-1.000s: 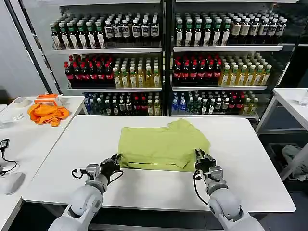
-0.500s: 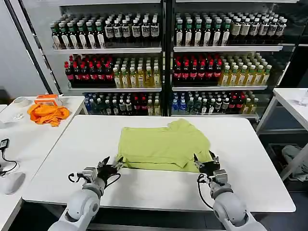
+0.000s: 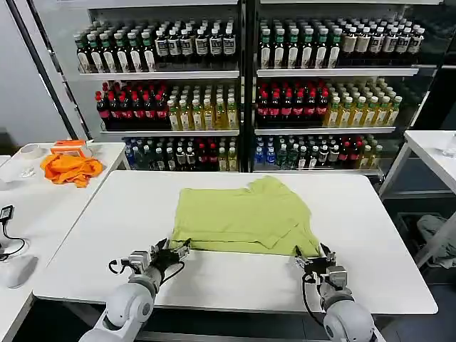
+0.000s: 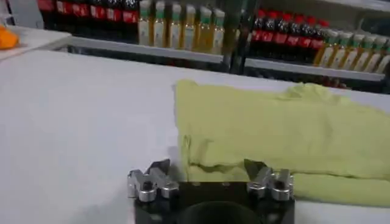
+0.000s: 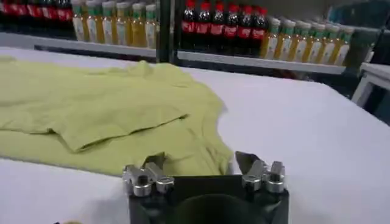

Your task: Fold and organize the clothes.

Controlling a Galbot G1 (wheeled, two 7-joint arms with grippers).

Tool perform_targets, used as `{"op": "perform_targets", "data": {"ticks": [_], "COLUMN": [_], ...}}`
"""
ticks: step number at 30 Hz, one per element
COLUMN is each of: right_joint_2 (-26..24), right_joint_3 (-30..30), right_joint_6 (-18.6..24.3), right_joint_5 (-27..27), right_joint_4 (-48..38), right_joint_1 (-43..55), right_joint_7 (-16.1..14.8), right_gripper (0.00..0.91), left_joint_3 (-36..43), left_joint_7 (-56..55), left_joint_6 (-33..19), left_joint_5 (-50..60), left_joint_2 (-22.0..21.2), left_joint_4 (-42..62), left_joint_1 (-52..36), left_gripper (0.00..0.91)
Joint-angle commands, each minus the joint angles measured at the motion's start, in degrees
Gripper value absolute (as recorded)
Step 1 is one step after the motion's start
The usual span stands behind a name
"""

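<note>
Folded T-shirt [image 3: 242, 217] lies on the tabletop [image 3: 370, 235] just ahead of left gripper [image 3: 173, 252] and right gripper [image 3: 318, 259], jaws open, empty

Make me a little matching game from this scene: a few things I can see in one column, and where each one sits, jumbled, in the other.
Things:
1. T-shirt
2. orange cloth
3. left gripper
4. right gripper

Places:
A. on the side table at the robot's left
B. at the shirt's near right corner, open
C. folded on the middle of the white table
D. at the shirt's near left corner, open

Pairs: 1-C, 2-A, 3-D, 4-B
</note>
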Motion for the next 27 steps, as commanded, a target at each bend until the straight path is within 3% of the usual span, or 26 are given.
{"op": "perform_targets", "data": {"ticks": [1, 12, 27], "right_joint_2": [0.1, 0.0, -2.1], "right_joint_3": [0.5, 0.5, 5.2], "right_joint_6": [-0.5, -0.2, -1.9], "right_joint_5": [1.8, 1.6, -0.5], "right_joint_4": [-0.3, 1.5, 18.0], "right_joint_1": [-1.4, -2.7, -18.9], "right_joint_7": [0.2, 0.1, 1.0], "right_gripper": [0.000, 0.000, 0.000], "left_joint_3": [0.2, -0.1, -3.9], "left_joint_7": [0.1, 0.8, -0.7], "left_joint_6": [0.5, 0.7, 2.1], "left_joint_5": [-0.5, -2.3, -4.0], "left_joint_2": [-0.1, 0.5, 2.0], "left_joint_4": [2.4, -0.5, -16.4], "left_joint_1": [-0.1, 2.4, 16.4], "left_gripper": [0.010, 0.020, 0.020]}}
